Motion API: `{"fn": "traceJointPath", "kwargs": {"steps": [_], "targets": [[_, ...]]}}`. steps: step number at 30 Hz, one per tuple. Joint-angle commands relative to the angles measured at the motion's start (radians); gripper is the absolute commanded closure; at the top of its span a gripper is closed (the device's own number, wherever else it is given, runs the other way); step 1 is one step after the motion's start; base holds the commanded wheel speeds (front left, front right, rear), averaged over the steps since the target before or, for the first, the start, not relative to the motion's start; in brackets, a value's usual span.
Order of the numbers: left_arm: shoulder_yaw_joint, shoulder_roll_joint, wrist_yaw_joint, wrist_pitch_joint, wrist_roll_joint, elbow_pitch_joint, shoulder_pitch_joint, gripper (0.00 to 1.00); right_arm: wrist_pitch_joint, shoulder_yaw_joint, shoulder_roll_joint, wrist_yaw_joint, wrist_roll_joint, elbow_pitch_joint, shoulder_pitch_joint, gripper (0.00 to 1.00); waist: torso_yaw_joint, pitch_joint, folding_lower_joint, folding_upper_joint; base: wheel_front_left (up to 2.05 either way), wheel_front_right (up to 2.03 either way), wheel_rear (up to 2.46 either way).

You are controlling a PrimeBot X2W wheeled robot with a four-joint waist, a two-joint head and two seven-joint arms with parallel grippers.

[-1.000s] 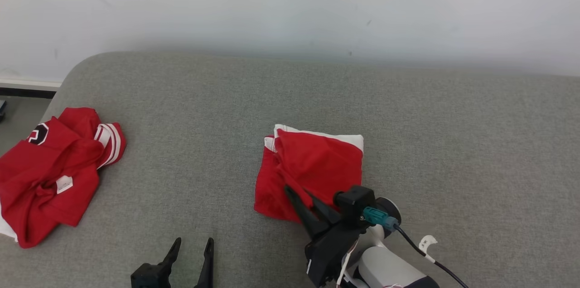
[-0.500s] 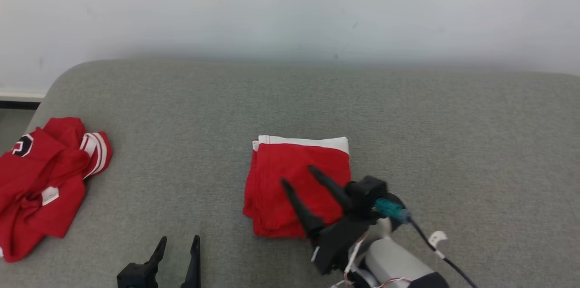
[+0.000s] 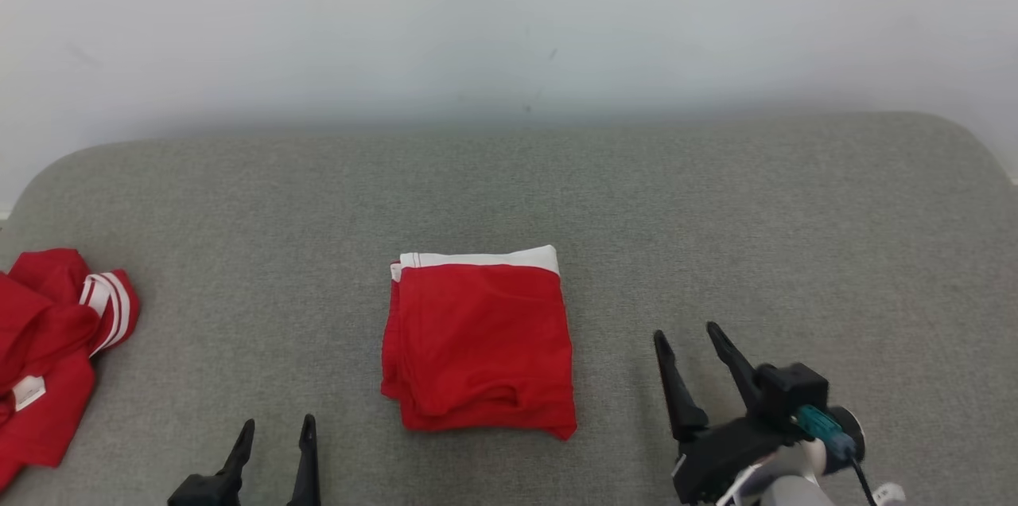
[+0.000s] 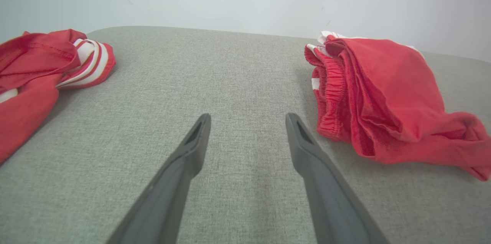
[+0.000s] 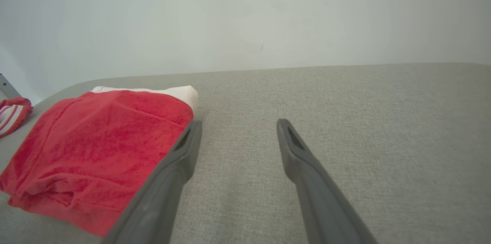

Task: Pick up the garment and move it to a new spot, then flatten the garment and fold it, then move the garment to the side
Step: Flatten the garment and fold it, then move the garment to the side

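Note:
The garment (image 3: 481,339), red with a white band along its far edge, lies folded into a neat rectangle in the middle of the grey padded surface (image 3: 795,235). My right gripper (image 3: 685,331) stands open just right of it, apart from the cloth, with nothing between its fingers. In the right wrist view the garment (image 5: 99,140) lies left of the open right gripper (image 5: 239,122). My left gripper (image 3: 278,422) is open near the front edge, left of the garment. In the left wrist view the left gripper (image 4: 247,117) holds nothing and the garment (image 4: 383,90) shows its stacked edges at the right.
A second red garment with white stripes (image 3: 56,331) lies crumpled at the surface's far left, also seen as the striped garment (image 4: 46,60). A pale wall (image 3: 509,21) rises behind the surface. Bare grey surface stretches to the right of the folded garment.
My right gripper opened, let go of the garment's near corner and drew back to the right. The garment now lies flat. The head camera has turned, shifting the whole picture left.

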Motion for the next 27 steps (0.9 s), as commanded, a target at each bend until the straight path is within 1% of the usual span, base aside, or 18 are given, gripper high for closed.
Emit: {"fn": "traceJointPath", "kwargs": {"steps": [1, 10, 15, 27], "targets": [[0.011, 0.000, -0.001, -0.003, 0.009, -0.008, 0.018, 0.00, -0.005, -0.023, 0.003, -0.003, -0.003, -0.009, 0.026, 0.00, -0.013, -0.005, 0.0000, 0.0000, 0.00, 0.00, 0.00], [0.051, 0.000, -0.003, -0.003, 0.016, -0.050, 0.067, 0.00, -0.005, -0.076, 0.003, -0.003, -0.008, -0.061, 0.097, 0.00, -0.035, -0.016, 0.0000, 0.0000, 0.00, 0.00, 0.00], [0.069, 0.000, -0.004, -0.003, 0.012, -0.086, 0.108, 0.00, -0.005, -0.077, 0.003, -0.003, -0.008, -0.074, 0.118, 0.00, -0.039, -0.024, 0.0000, 0.0000, 0.00, 0.00, 0.00], [0.073, 0.000, -0.006, -0.003, 0.015, -0.101, 0.120, 0.00, -0.005, -0.063, 0.003, -0.003, 0.009, -0.079, 0.122, 0.00, -0.040, -0.022, 0.0000, 0.0000, 0.00, 0.00, 0.00]]}}
